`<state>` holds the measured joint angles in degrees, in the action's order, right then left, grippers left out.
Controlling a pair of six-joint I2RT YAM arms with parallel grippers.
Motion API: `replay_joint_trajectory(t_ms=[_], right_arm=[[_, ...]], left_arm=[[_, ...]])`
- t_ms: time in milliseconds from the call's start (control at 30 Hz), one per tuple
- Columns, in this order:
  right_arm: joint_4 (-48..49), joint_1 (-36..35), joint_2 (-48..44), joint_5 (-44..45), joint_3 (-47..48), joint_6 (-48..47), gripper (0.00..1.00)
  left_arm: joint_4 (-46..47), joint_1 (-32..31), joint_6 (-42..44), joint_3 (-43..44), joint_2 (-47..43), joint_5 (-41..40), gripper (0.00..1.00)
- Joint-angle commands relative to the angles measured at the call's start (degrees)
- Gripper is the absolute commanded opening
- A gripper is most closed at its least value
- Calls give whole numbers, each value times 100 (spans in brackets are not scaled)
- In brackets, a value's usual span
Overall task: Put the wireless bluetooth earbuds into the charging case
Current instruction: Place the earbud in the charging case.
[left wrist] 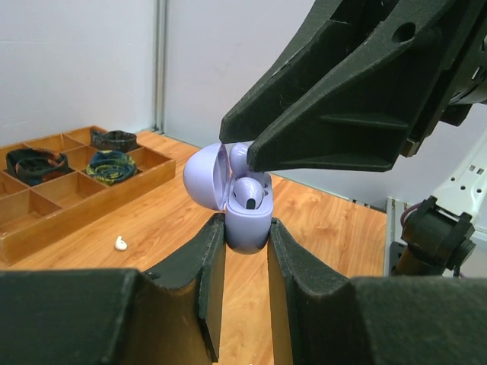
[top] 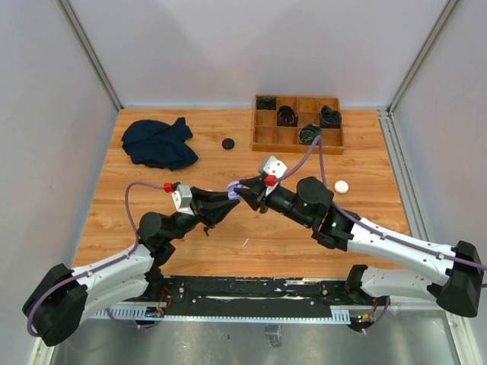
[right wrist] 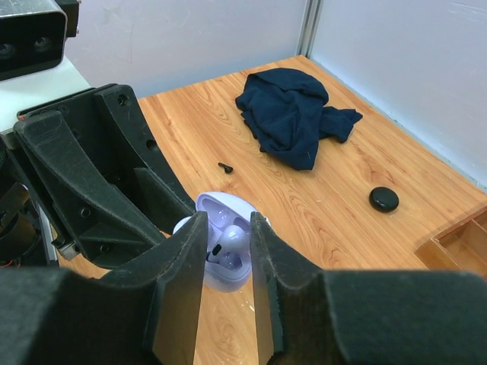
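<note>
A pale purple charging case [left wrist: 247, 228] hangs above the table with its lid open, and my left gripper [left wrist: 245, 225] is shut on its lower half. A pale purple earbud [right wrist: 233, 237] sits in the case's well. My right gripper [right wrist: 227, 220] stands over the case with its jaws a little apart, the earbud's round head between them and a gap on one side. In the top view both grippers, left [top: 230, 197] and right [top: 249, 193], meet at the case [top: 239, 188]. A white earbud [left wrist: 120, 243] and a black earbud [right wrist: 225, 167] lie loose on the table.
A dark blue cloth [top: 158, 143] lies at the back left. A black round case [top: 227, 143] and a white round case [top: 342, 186] rest on the table. A wooden compartment tray [top: 297, 146] at the back right holds coiled dark fabric bands [top: 286, 115].
</note>
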<state>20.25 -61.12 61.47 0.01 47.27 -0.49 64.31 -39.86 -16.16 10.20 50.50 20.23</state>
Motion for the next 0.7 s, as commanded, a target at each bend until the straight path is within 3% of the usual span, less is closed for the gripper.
replay_joint_trajectory(t_ms=[0, 300, 400, 667], right_arm=[[-330, -110, 10, -48, 64, -96, 31], [-621, -106, -116, -107, 217, -153, 40], [-1029, -30, -215, -309, 374, -308, 49], [-2696, 695, -411, -1886, 1026, -881, 75]], left_arm=[[644, 4, -10, 89, -67, 51, 0], [631, 4, 70, -11, -40, 78, 0], [581, 4, 132, -57, -44, 154, 0], [177, 4, 416, 26, -146, 699, 0]])
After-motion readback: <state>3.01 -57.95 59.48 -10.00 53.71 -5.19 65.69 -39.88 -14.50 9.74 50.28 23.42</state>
